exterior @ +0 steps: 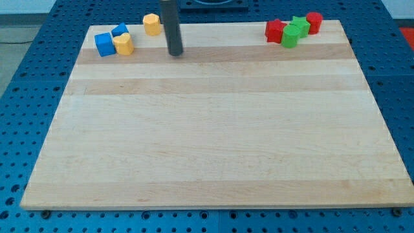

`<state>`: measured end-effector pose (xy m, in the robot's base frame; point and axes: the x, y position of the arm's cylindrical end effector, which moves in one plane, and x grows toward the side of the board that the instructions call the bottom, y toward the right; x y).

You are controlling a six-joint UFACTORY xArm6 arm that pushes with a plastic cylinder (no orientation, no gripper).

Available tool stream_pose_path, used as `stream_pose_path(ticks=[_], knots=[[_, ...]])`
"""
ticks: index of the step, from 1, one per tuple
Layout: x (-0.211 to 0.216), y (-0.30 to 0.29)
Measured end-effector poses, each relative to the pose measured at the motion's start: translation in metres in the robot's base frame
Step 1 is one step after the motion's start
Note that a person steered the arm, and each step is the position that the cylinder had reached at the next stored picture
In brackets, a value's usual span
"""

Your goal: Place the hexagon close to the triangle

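A yellow hexagon (151,24) stands near the board's top edge, left of centre. A blue triangle (120,30) lies a short way to its left, apart from it. My tip (175,54) rests on the board just right of and below the hexagon, not touching it. The dark rod rises from the tip out of the view's top.
A blue cube (103,44) and a yellow block (123,44) sit just below the triangle. At the top right cluster a red star (275,30), a green star (299,24), a green block (290,37) and a red cylinder (314,22). The wooden board (213,129) lies on a blue pegboard.
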<state>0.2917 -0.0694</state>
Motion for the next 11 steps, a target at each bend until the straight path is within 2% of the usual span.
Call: stream_pose_path(ticks=[1, 2, 4, 7, 9, 10, 11], knots=[[-0.035, 0.036], [-0.095, 0.029], [-0.1, -0.025], [-0.099, -0.068], [-0.029, -0.089], [0.008, -0.061], [0.034, -0.091]])
